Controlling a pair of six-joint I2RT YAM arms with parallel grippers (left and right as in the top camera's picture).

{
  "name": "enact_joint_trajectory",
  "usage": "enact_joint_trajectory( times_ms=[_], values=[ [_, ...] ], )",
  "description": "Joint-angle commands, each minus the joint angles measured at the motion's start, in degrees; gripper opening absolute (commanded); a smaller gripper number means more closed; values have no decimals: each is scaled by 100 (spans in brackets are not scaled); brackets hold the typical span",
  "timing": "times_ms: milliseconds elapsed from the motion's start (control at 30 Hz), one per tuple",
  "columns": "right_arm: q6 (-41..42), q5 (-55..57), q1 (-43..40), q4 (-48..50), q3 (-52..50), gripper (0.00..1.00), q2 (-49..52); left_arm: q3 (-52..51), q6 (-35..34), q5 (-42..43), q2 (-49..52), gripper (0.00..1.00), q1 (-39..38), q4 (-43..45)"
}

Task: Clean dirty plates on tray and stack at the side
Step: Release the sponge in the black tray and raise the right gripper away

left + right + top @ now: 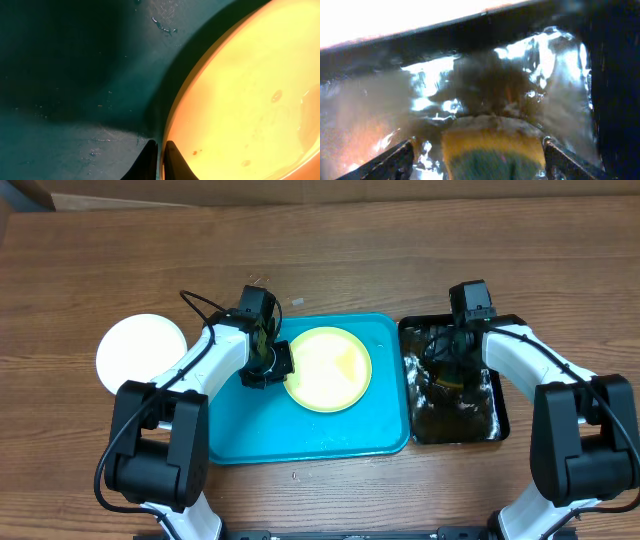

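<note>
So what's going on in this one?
The left tool is shut on the rim of the pale yellow round plate lying on the turquoise plastic tray. The right tool stands open around a yellow-green sponge in the wet black glossy tray. One white round plate sits on the wooden table, left of the turquoise tray.

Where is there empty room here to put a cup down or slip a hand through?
Free: the wide strip of table behind both trays, and the front strip of the blue tray below the yellow plate. Crowded: that plate's left rim, pinched by the left gripper, and the wet black tray, with a sponge between the open right gripper. A white plate sits far left.
</note>
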Motion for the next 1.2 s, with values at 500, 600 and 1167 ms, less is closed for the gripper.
enact_joint_trajectory(
  times_ms=[500, 600, 1167],
  values=[
    [94, -195, -168, -1554, 1652, 77, -129, -136, 20, -229, 87, 18, -9, 122],
    [186, -214, -413, -1888, 2079, 84, -129, -219, 20, -234, 87, 17, -9, 208],
    [529, -258, -2083, -2120, 2109, 100, -122, -129, 525, -227, 57, 4, 35, 278]
  ],
)
